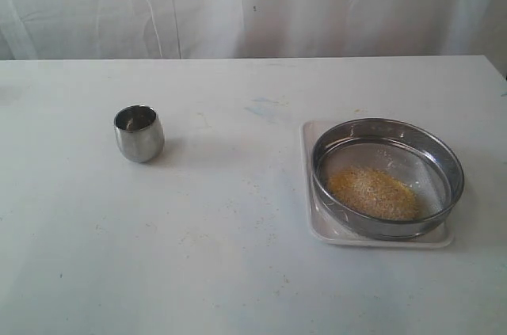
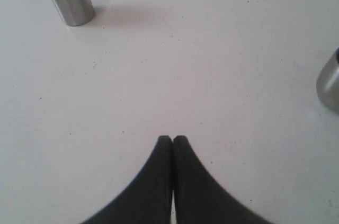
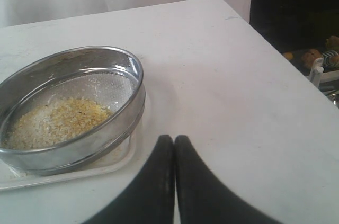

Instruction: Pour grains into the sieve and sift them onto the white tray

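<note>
Here we are over the white tabletop (image 1: 238, 272), and the sieve (image 1: 388, 228) sits squarely on the white tray (image 1: 333, 234), over by the tabletop's right edge. We can see the tray's rounded corner poking out behind the steel ring, and a strip of its low rim shows in front. Inside the sieve the grains (image 1: 374, 192) lie in a loose heap on the mesh, yellow-gold toward one side and paler whitish toward the other. They sit in the part of the ring closer to the tabletop's near edge, and bare mesh shows behind them.

Across on the left half stands the small rounded steel cup (image 1: 139, 134), upright with its mouth up and well apart from the tray. A white curtain (image 1: 238, 2) hangs behind the far edge.

Now the left claw (image 2: 172, 139): its two dark fingers are pressed together tip to tip, with nothing between them, above bare tabletop. Another steel cup stands well ahead of it. A curved steel wall (image 2: 329, 83) peeks in at the frame's edge, probably the small rounded cup, though too little of it shows for us to be sure.

The right claw (image 3: 174, 139) is the same, fingers squeezed flat against each other and holding nothing. It is well above the tabletop, short of the tray and the sieve and not touching them. From here we see the tabletop's far right corner beyond the sieve.
</note>
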